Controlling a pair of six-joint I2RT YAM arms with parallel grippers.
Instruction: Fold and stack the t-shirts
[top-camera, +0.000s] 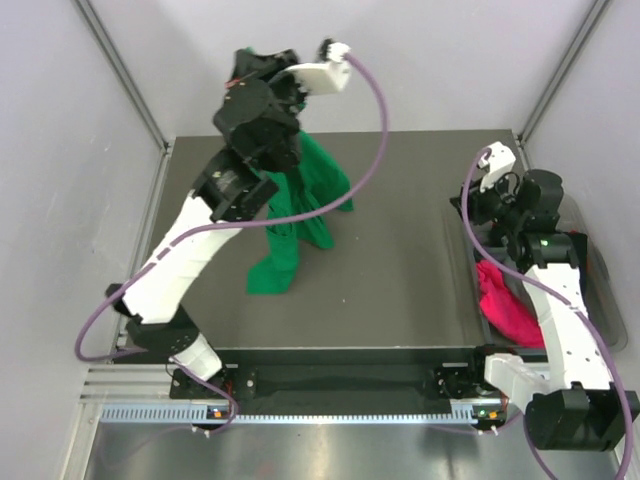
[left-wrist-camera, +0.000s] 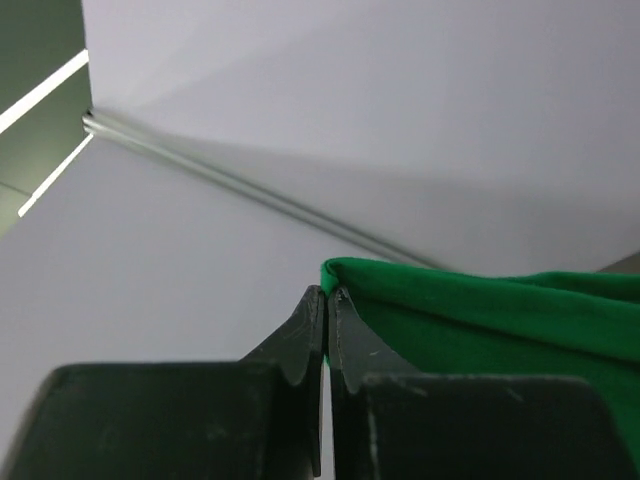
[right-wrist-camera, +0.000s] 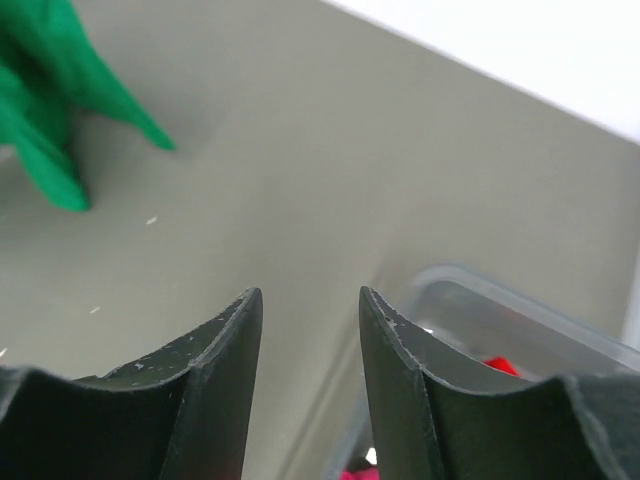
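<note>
Our left gripper (left-wrist-camera: 326, 295) is clamped on the soft bright green t-shirt (top-camera: 300, 215), holding it up over the grey worktop (top-camera: 410, 260), our right gripper (right-wrist-camera: 310, 300) is partly open, and next we should probably lay the shirt flat to fold.

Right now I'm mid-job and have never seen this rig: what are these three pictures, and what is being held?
Two robot arms are bolted at the near edge of a grey table. The wide picture looks down from above and behind them. The other two come from a camera on each wrist, looking past its own fingers. The left fingers, raised high, are shut on the edge of a green t-shirt, which hangs down and seems to reach the table. The right fingers are open and empty, beside a clear bin. A magenta t-shirt lies bunched in that bin.
</note>
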